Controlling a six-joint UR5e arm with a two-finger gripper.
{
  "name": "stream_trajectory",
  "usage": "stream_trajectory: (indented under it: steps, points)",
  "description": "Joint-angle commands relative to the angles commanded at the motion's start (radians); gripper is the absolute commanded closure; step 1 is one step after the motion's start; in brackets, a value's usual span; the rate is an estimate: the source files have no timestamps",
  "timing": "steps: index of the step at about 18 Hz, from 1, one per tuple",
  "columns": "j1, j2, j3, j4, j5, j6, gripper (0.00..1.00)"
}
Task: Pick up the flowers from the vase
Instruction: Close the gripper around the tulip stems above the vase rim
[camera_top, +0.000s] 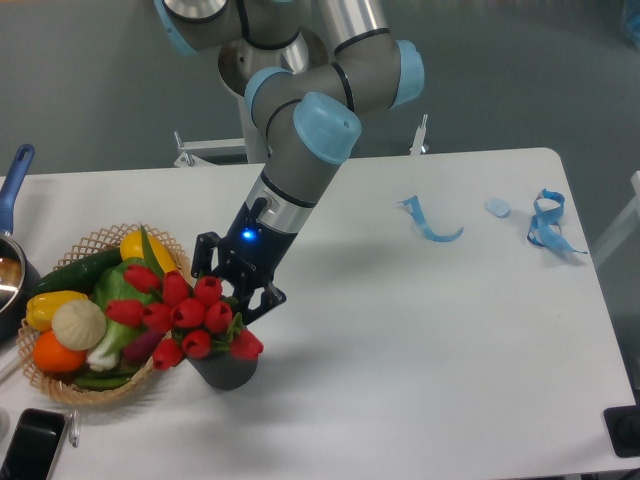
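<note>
Your pincer (232, 292) is seemingly pinching the flowers (185, 315); they're looking light and crushable, so you're best gripping the bundled stems above the vase (226, 370).

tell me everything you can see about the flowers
The flowers are a tight bunch of red tulips with closed buds and green leaves poking out between them. They look artificial, though that is hard to confirm. The bunch sits in the small dark vase near the table's front edge, leaning left over the rim of the wicker basket. It spreads wider than the vase. The hand is pressed in at the bunch's upper right side, its fingers partly hidden among the buds.
</note>
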Motion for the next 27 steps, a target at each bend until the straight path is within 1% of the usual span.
stream_trajectory:
  steps: [1,2,4,6,10,12,19,27]
  points:
    - [0.000,0.003,-0.003,0.000,-0.002,0.000,0.54]
    - [0.000,0.005,-0.005,0.000,0.000,0.000,0.56]
    - [0.000,0.005,-0.006,0.000,-0.002,0.000,0.57]
    - [-0.002,0.005,-0.006,0.000,-0.002,0.000,0.62]
    - [-0.003,0.005,-0.008,0.002,-0.002,0.000,0.64]
    - [-0.003,0.009,-0.011,0.002,-0.002,0.000,0.70]
    - [0.000,0.037,-0.025,0.000,-0.008,-0.009,0.70]
    - [0.008,0.075,-0.023,-0.006,-0.024,-0.012,0.70]
